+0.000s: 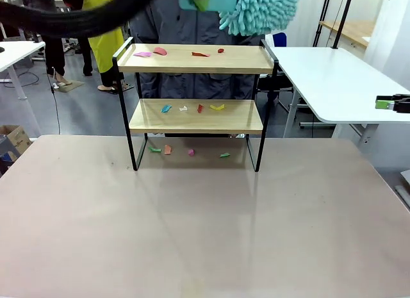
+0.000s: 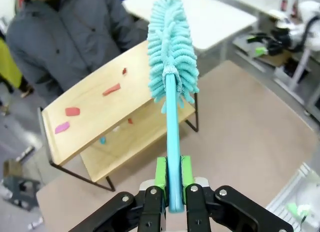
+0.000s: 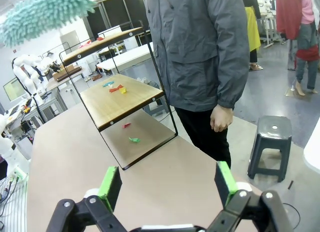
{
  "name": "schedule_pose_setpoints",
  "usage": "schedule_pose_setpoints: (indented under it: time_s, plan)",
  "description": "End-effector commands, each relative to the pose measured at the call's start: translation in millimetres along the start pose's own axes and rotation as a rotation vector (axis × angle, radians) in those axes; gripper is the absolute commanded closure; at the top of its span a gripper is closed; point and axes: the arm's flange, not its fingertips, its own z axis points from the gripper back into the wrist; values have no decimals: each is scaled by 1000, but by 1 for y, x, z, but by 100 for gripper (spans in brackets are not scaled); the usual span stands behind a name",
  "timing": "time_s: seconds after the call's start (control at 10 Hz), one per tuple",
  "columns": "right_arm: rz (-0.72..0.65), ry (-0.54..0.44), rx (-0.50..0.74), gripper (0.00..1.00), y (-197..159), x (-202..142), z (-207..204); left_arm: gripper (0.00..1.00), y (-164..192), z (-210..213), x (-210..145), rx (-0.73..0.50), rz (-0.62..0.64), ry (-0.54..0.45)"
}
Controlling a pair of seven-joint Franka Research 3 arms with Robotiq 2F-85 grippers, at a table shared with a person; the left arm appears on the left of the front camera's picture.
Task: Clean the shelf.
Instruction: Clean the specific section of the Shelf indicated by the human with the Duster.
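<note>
The shelf (image 1: pixel 243 59) stood at the far middle of the beige table (image 1: pixel 192 234), its 2 wooden boards one above the other in the thin black frame. Small coloured scraps littered it. 4 lay on the top board, among them a red one (image 1: pixel 159 51). 4 more lay on the lower board, with a yellow one (image 1: pixel 218 107) toward the right. Another 4 lay on the tabletop under the shelf, including an orange one (image 1: pixel 168 149).

From the left wrist, the left gripper (image 2: pixel 170 172) was clenched on the light blue handle of a teal duster (image 2: pixel 172 57), its green pads pressed against either side of the stick. The fluffy head pointed away from the gripper toward the shelf's (image 2: pixel 100 117) right end. From the front, the duster (image 1: pixel 262 9) hung above the right end of the top board, clear of the wood.

The right gripper (image 3: pixel 167 184) was released, its 2 fingers spread wide with nothing between them. It sat off to the side of the table, looking past the end of the shelf (image 3: pixel 120 100).

A person in a grey jacket (image 3: pixel 200 52) stood just behind the shelf at the far edge, one hand (image 3: pixel 220 119) hanging loose. A dark stool (image 3: pixel 272 142) stood on the floor beside them. A white table (image 1: pixel 327 80) stood further off to the right.
</note>
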Motion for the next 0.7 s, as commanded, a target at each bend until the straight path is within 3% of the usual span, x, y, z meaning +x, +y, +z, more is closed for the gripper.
schedule_pose_setpoints:
  time_s: [0.0, 0.2, 0.3, 0.4, 0.6]
  plan:
    - [6, 1, -5, 0, 2, 3, -1, 86, -29, -13, 24, 132, 81, -16]
    - [6, 1, -5, 0, 2, 3, -1, 86, -50, -35, 27, 193, 139, -28]
    - [6, 1, -5, 0, 2, 3, -1, 86, -51, -46, 31, 201, 192, 31]
    - [6, 1, -5, 0, 2, 3, -1, 86, -39, -30, 13, 149, 112, -19]
    - [6, 1, -5, 0, 2, 3, -1, 86, -39, -30, 13, 149, 112, -19]
